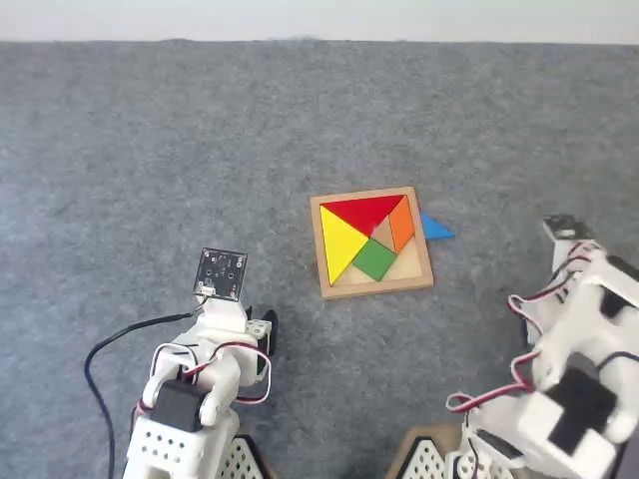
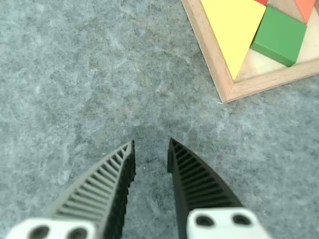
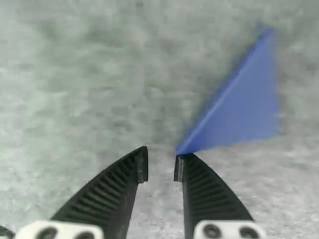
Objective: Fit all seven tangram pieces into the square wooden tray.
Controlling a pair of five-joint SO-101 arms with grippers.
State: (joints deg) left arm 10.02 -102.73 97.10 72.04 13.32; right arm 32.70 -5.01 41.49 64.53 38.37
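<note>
The square wooden tray (image 1: 322, 249) lies mid-table and holds a red triangle (image 1: 361, 211), a yellow triangle (image 1: 339, 241), an orange piece (image 1: 401, 223) and a green square (image 1: 374, 258). A blue triangle (image 1: 435, 229) lies on the carpet just right of the tray. My right gripper (image 3: 160, 159) is narrowly open just above the carpet, with one fingertip (image 3: 180, 164) at a corner of another blue triangle. My left gripper (image 2: 151, 148) is narrowly open and holds nothing, short of the tray's corner (image 2: 227, 92), where the yellow triangle (image 2: 234, 25) and green square (image 2: 279, 35) sit.
Grey carpet covers the table. The left arm (image 1: 200, 389) stands at the front left with a black cable (image 1: 100, 359) beside it. The right arm (image 1: 569, 369) stands at the front right.
</note>
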